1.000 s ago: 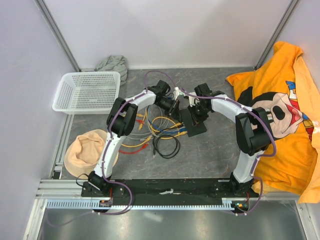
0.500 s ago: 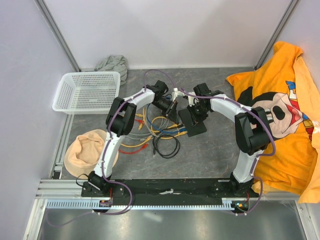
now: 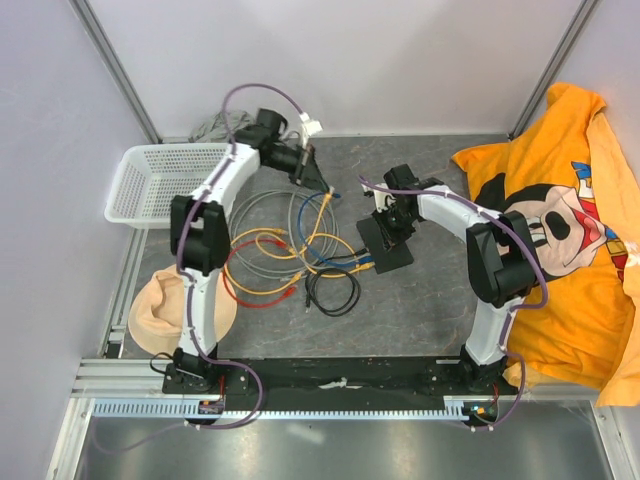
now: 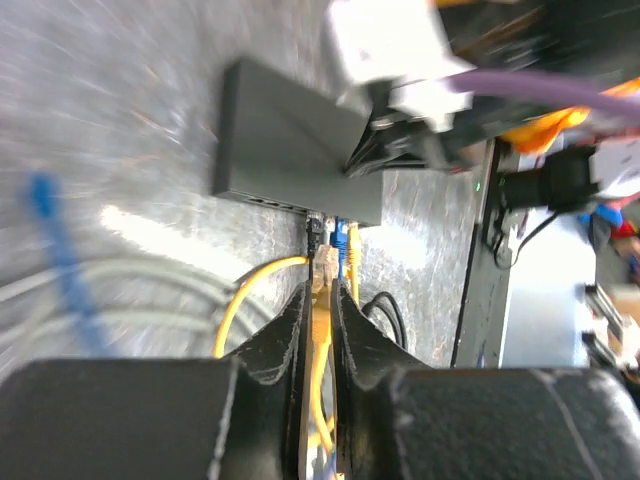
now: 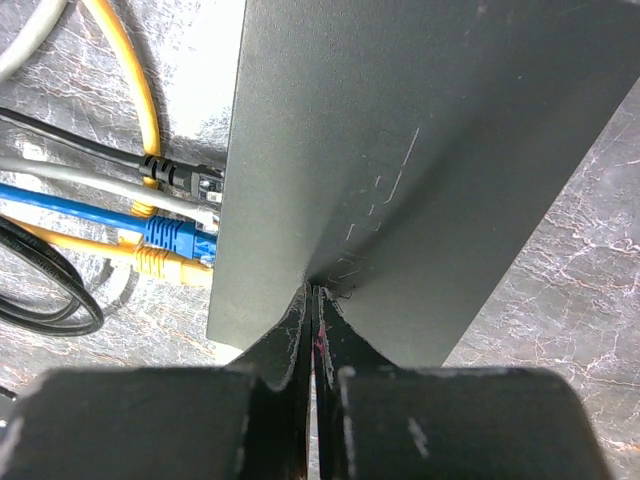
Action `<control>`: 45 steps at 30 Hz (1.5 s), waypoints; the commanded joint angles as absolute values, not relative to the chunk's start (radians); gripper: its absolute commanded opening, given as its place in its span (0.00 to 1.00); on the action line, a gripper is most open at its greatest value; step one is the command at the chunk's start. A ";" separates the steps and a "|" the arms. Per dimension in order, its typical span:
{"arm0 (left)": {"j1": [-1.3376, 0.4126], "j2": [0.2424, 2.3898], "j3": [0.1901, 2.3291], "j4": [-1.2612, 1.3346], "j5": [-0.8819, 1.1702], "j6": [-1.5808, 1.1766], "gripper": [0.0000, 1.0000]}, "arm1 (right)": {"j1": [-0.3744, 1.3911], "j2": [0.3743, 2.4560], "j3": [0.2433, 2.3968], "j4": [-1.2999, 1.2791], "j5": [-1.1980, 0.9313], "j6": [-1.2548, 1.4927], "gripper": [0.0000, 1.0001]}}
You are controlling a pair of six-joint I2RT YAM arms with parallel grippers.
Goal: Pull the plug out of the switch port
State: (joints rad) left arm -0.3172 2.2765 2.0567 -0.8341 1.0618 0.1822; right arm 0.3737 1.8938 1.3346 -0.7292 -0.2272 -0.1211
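Observation:
The switch (image 3: 385,246) is a flat black box lying mid-table; it also shows far off in the left wrist view (image 4: 285,150). My right gripper (image 3: 393,228) is shut, with its fingertips (image 5: 322,305) pressed on the switch's top (image 5: 420,150) and nothing between them. Black, grey, blue and yellow cables (image 5: 175,235) sit in the switch's sockets. My left gripper (image 3: 320,182) is up at the back left, well away from the switch. It is shut on a yellow cable (image 4: 320,335) just behind its plug (image 4: 323,268), which pokes out past the fingertips, free of the switch.
Loops of grey, yellow, red, blue and black cable (image 3: 280,255) lie left of the switch. A white basket (image 3: 170,182) and a grey cloth (image 3: 212,126) are at the back left, a tan hat (image 3: 160,305) at the near left, an orange shirt (image 3: 560,230) on the right.
My left arm has swung from beside the switch to the back left, taking the yellow cable's plug with it; the cable loops have spread out. The right gripper has stayed on the switch.

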 commanded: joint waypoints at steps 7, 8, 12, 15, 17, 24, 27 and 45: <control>-0.092 2.048 2.017 -0.931 1.101 0.227 0.01 | 0.425 2.034 1.304 -0.683 -0.181 -0.141 0.04; -0.086 2.049 2.023 -0.961 1.103 0.263 0.02 | 0.426 2.037 1.307 -0.683 -0.181 -0.141 0.04; -0.051 2.014 2.072 -0.962 1.178 0.180 0.02 | 0.429 2.048 1.319 -0.686 -0.183 -0.141 0.04; -0.063 1.985 2.123 -0.890 1.193 0.103 0.02 | 0.433 2.059 1.331 -0.686 -0.186 -0.141 0.04; -0.069 1.990 2.154 -0.891 1.184 0.092 0.05 | 0.436 2.071 1.341 -0.689 -0.187 -0.143 0.04; -0.068 1.899 1.845 -0.814 0.860 0.017 0.32 | 0.446 2.077 1.364 -0.693 -0.180 -0.149 0.05; -0.052 1.775 1.556 -0.679 0.727 -0.162 0.36 | 0.446 2.069 1.353 -0.692 -0.179 -0.150 0.05; -0.066 1.859 1.255 -0.653 0.565 -0.360 0.51 | 0.449 2.042 1.333 -0.689 -0.169 -0.158 0.08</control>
State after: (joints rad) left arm -0.0586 1.8153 1.2377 -0.6651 0.5835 -0.3134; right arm 0.4152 1.9427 1.4139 -0.8127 -0.1577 -0.1471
